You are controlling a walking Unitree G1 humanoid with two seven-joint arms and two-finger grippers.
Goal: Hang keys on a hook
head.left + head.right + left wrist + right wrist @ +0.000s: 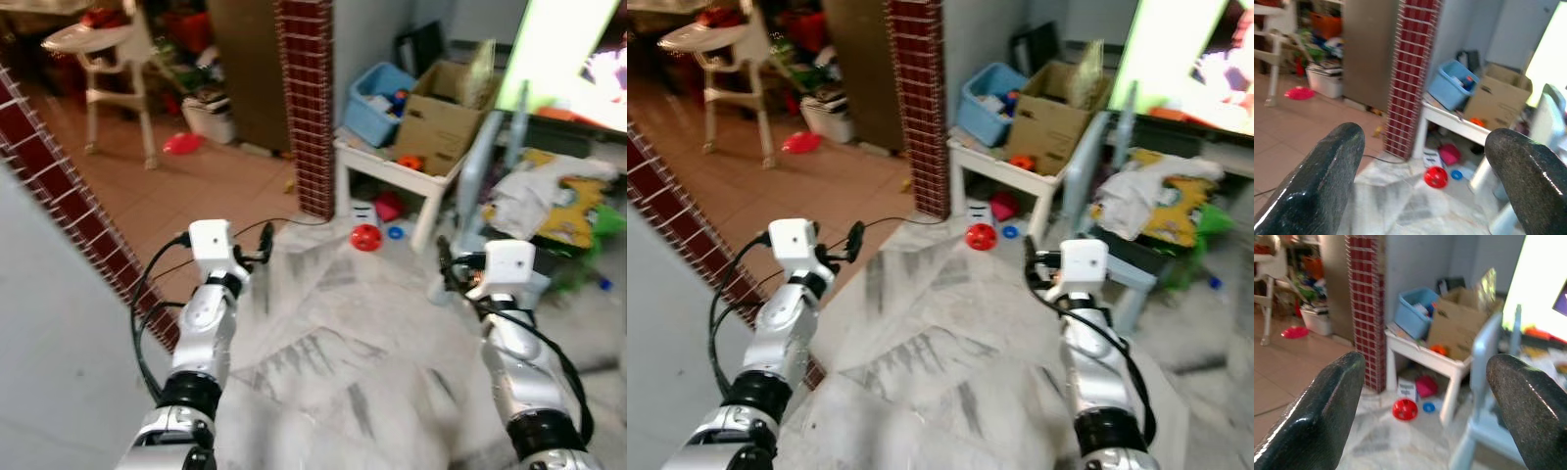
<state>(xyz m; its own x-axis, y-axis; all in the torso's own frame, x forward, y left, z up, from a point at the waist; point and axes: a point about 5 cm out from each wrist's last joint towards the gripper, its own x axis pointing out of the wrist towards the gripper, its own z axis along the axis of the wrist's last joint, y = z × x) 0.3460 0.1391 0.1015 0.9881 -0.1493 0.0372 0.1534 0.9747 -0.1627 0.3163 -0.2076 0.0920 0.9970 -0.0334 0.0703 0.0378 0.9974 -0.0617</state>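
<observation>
Both silver arms are raised in front of me over a marbled floor. My left gripper [263, 245] points forward toward the red brick pillar [306, 98]. In the left wrist view its two black fingers [1327, 171] stand wide apart with nothing between them. My right gripper [446, 262] is held out near a pale blue chair [480, 176]. The right wrist view shows its fingers [1327, 401] spread the same way, holding nothing.
A low white table [392, 171] stands ahead, bearing a blue bin [377, 98] and a cardboard box [446, 117]. A red ball [365, 237] lies on the floor by it. A red-tiled wall edge [59, 186] runs along my left. A high chair [113, 69] stands far left.
</observation>
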